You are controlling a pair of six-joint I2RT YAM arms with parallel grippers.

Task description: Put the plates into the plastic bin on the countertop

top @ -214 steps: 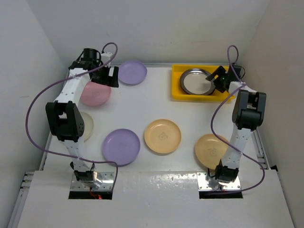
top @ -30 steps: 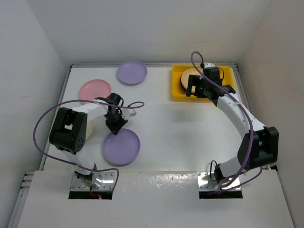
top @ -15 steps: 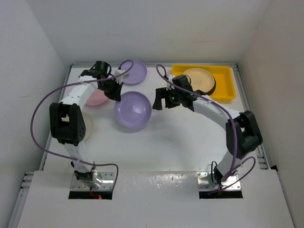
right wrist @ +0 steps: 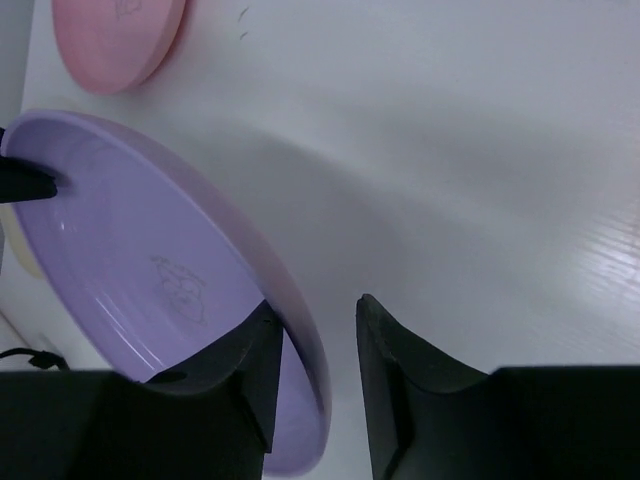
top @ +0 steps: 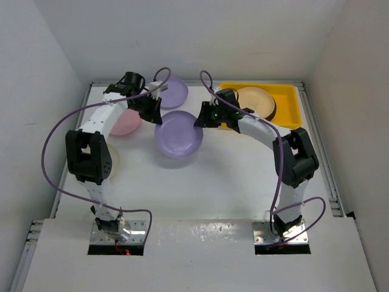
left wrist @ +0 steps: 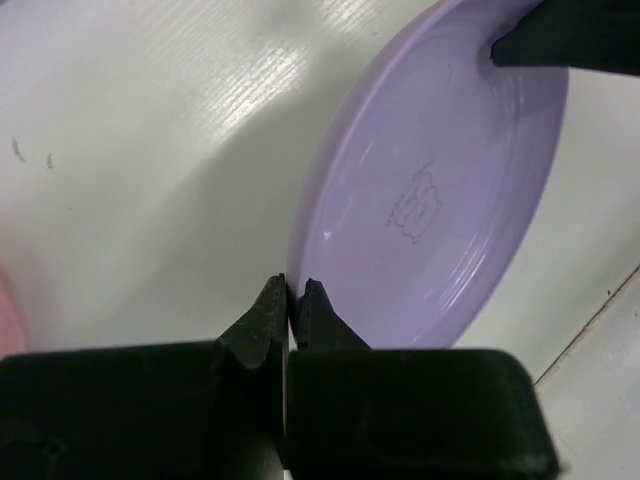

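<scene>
Left gripper [top: 154, 114], seen from above, pinches the back-left rim of a lilac plate [top: 179, 135] near the middle of the white counter [top: 231, 176], while the right gripper [top: 201, 120] sits at the plate's back-right rim. The yellow bin [top: 288, 114] lies to the right, apart from this plate, with a tan plate [top: 254, 99] inside it (stacked on a dark-rimmed plate [top: 272, 109]). A second lilac plate [top: 175, 90] and a pink plate [top: 124, 125] lie at the back left.

From the left wrist, both fingers [left wrist: 265, 315] are clenched on the plate's edge, and the plate tilts up off the counter.

From the right wrist, the jaws straddle the rim and stand partly parted. The inner finger lies against the plate's hollow, while a sliver of counter shows between the outer finger [right wrist: 385, 350] and the rim (not clamped).
</scene>
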